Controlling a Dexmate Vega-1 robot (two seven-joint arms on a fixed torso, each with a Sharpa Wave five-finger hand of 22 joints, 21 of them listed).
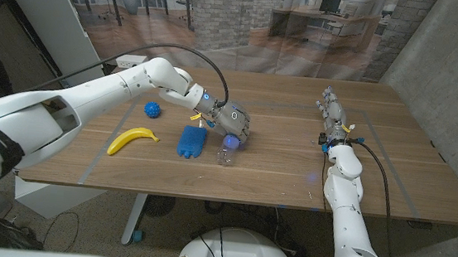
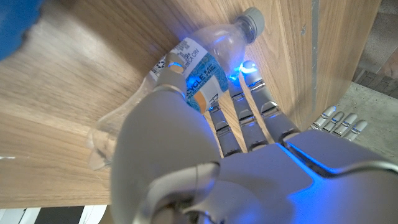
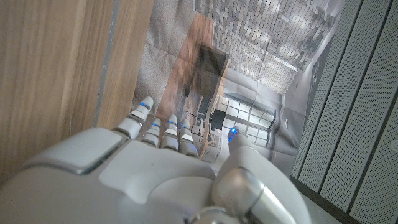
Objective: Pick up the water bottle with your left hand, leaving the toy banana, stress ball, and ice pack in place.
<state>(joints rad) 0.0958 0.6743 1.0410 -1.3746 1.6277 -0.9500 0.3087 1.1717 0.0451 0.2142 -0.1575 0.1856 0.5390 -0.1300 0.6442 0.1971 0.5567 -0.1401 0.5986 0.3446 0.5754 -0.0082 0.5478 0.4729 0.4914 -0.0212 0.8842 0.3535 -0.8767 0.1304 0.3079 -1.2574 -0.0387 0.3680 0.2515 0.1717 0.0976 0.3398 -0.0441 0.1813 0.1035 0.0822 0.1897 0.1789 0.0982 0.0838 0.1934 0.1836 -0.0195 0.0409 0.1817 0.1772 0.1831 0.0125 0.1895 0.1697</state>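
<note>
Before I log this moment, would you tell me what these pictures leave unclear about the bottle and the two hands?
- Water bottle: in the head view the left hand covers its upper part; whether the bottle has left the table cannot be told.
- Grip: in the left wrist view the hand's back hides the bottle's middle and where the fingers touch it.
- Right hand: too small in the head view to read its fingers.

Clear plastic water bottle (image 2: 193,68) with a grey cap and a blue-and-white label, lying on its side on the wooden table under the fingers of the left hand (image 1: 233,129), cap end past the fingertips. Blue ice pack (image 1: 191,141) flat just beside that hand; yellow toy banana (image 1: 132,140) farther out; blue spiky stress ball (image 1: 153,110) near the forearm
</note>
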